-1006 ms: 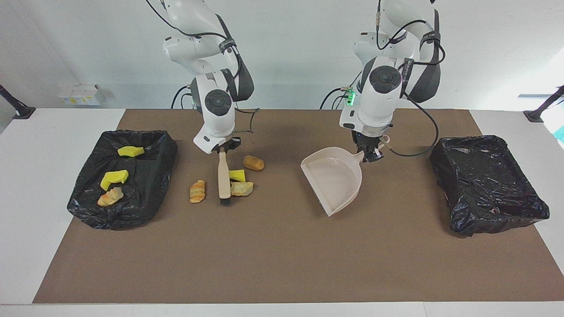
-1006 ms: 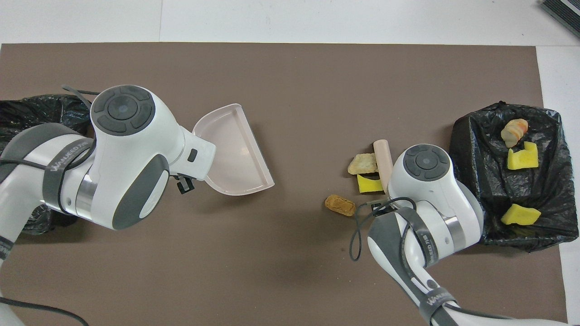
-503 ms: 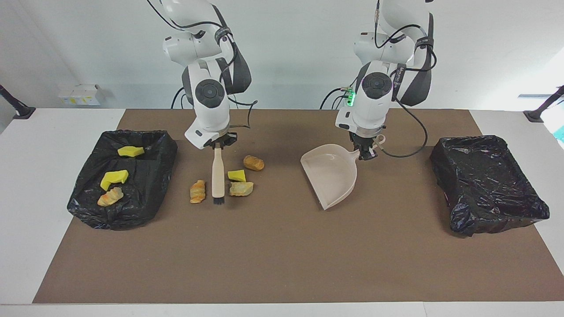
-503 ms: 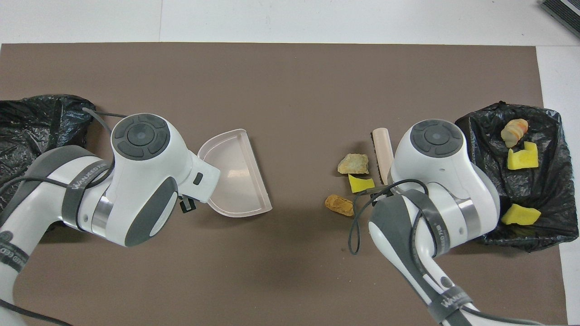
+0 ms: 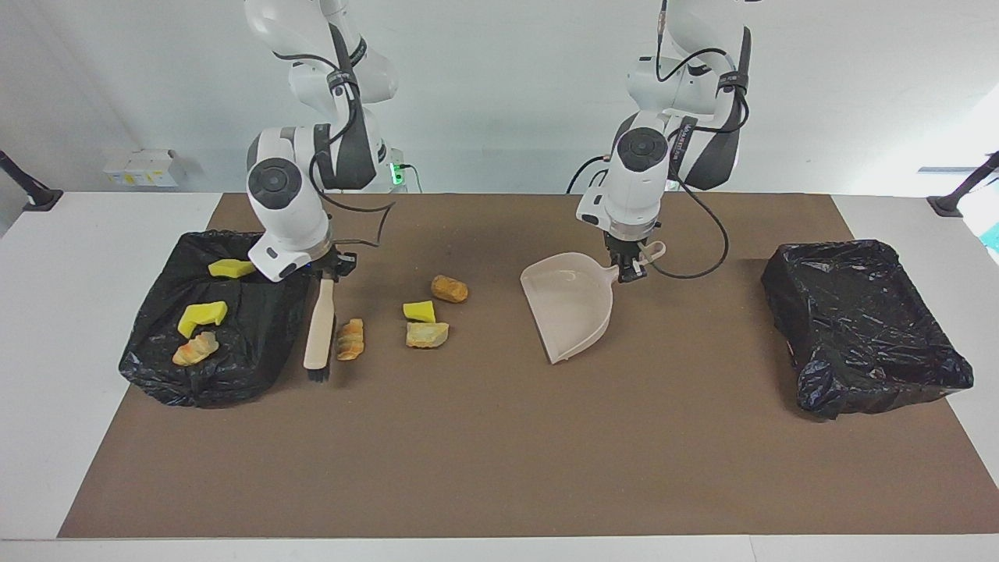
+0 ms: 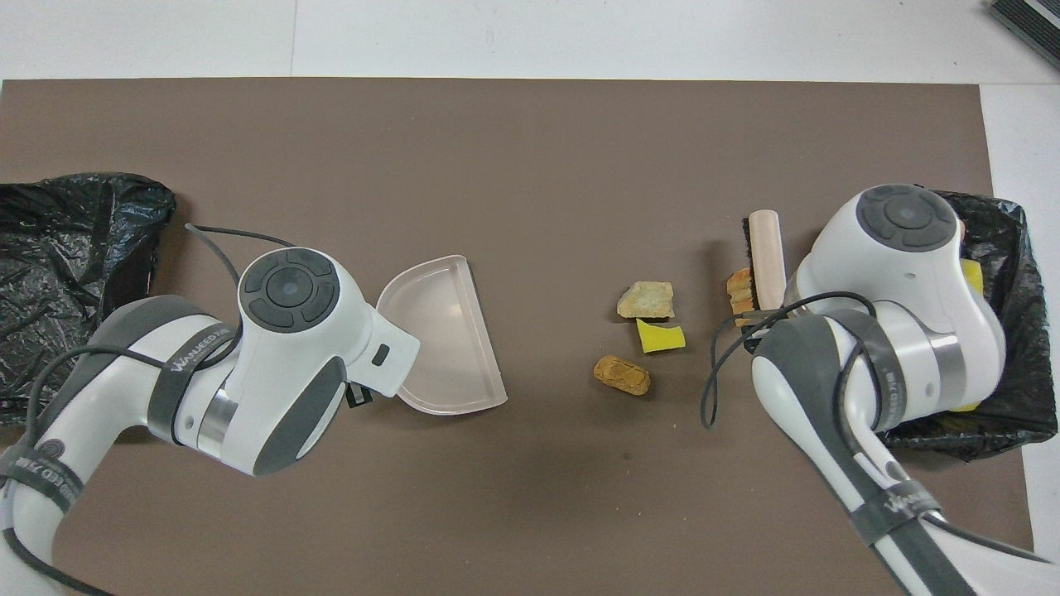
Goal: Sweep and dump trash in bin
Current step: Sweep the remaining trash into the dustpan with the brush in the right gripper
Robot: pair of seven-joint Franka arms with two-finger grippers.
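Note:
My right gripper [image 5: 332,271] is shut on the handle of a beige brush [image 5: 320,332] [image 6: 766,257], whose dark bristles hang low beside the black-lined bin [image 5: 156,367]. Loose trash lies on the mat: a striped orange piece [image 5: 350,339] right beside the brush, a yellow sponge piece [image 5: 419,311], a tan chunk [image 5: 427,335] and a brown chunk [image 5: 449,289]. My left gripper [image 5: 628,269] is shut on the handle of the beige dustpan [image 5: 570,308] [image 6: 443,348], held tilted over the mat with its mouth toward the trash. Three pieces lie in the bin.
A second black-lined bin [image 5: 866,328] stands at the left arm's end of the table. The brown mat [image 5: 499,453] covers most of the table top. A small white box [image 5: 144,168] sits by the wall past the right arm's end.
My right arm swung the brush from between the loose pieces over the striped orange piece to the bin's side. The left arm shifted the dustpan a little toward the trash.

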